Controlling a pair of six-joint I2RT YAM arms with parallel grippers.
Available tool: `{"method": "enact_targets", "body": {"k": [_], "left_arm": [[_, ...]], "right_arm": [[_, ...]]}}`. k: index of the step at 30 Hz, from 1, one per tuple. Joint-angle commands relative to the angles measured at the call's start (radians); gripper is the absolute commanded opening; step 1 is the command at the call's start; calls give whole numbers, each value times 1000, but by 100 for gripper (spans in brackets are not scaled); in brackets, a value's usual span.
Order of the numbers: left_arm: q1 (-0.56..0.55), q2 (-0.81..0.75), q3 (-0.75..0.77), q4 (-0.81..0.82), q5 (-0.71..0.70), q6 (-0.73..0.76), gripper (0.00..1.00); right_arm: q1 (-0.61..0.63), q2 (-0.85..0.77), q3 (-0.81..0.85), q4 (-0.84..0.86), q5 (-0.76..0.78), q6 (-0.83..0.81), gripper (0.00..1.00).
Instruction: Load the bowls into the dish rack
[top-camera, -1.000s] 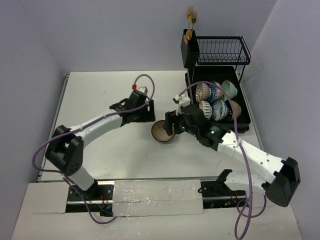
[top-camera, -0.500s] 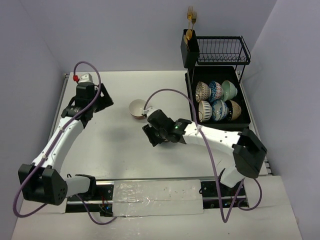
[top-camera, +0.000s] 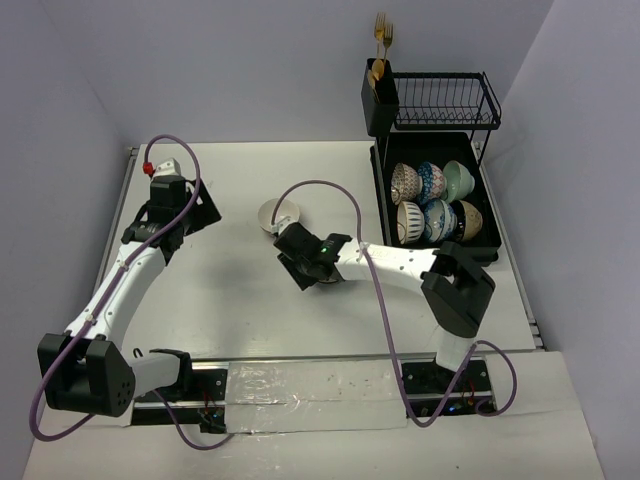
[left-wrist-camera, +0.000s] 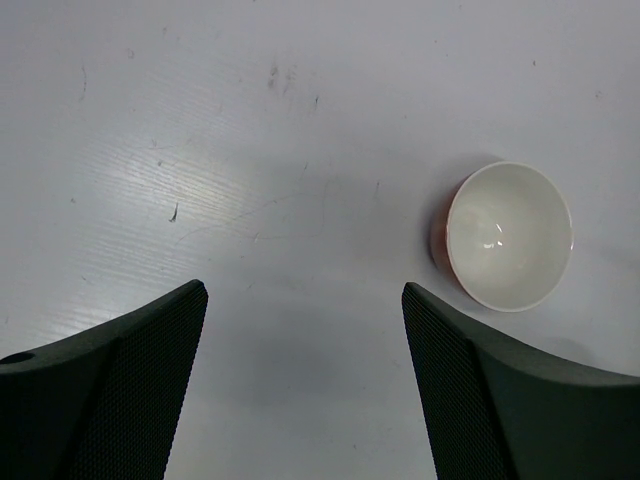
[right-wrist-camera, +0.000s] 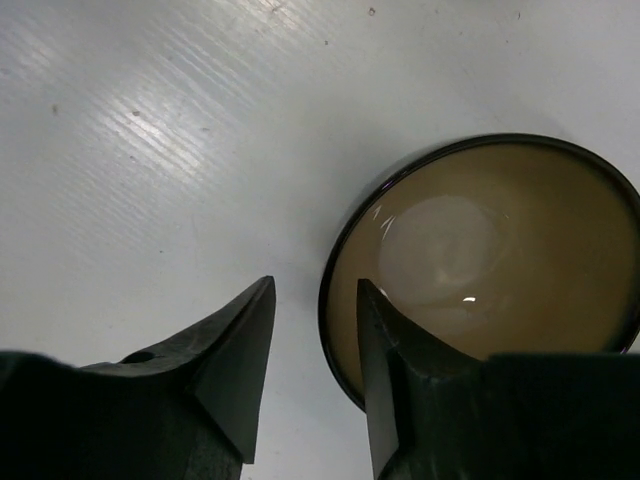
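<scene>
A tan bowl with a dark rim (right-wrist-camera: 480, 260) lies on the white table. My right gripper (right-wrist-camera: 315, 283) is open astride its near rim, one finger (right-wrist-camera: 385, 340) inside the bowl and the other (right-wrist-camera: 235, 350) outside, still apart from the rim. From above, the right gripper (top-camera: 308, 268) hides most of this bowl. A white bowl with a red outside (left-wrist-camera: 510, 235) (top-camera: 278, 215) stands upright just beyond it. My left gripper (left-wrist-camera: 303, 290) (top-camera: 190, 212) is open and empty at the far left, the white bowl ahead to its right. Several bowls (top-camera: 431, 200) stand on edge in the black dish rack (top-camera: 440, 252).
A black cutlery holder (top-camera: 380, 100) with gold forks (top-camera: 383, 32) hangs on the rack's upper wire shelf (top-camera: 445, 100). Grey walls close in on both sides. The right arm's cable (top-camera: 330, 186) loops over the table near the white bowl.
The left arm has drawn back to the far left, uncovering the white bowl, and its jaws have widened. The right arm swung round, and its jaws have narrowed over the tan bowl's rim.
</scene>
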Motion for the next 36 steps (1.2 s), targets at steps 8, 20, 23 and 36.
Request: {"method": "enact_targets", "body": {"k": [8, 20, 23, 36], "left_arm": [[4, -9, 7, 30, -24, 27, 84], [4, -24, -1, 32, -30, 32, 84], [4, -23, -2, 33, -25, 32, 84], [4, -42, -5, 38, -18, 35, 84]], "right_arm": [[8, 29, 63, -10, 41, -13, 36], [6, 53, 86, -25, 18, -17, 24], [6, 33, 90, -35, 30, -14, 5], [-136, -401, 208, 108, -2, 12, 0]]}}
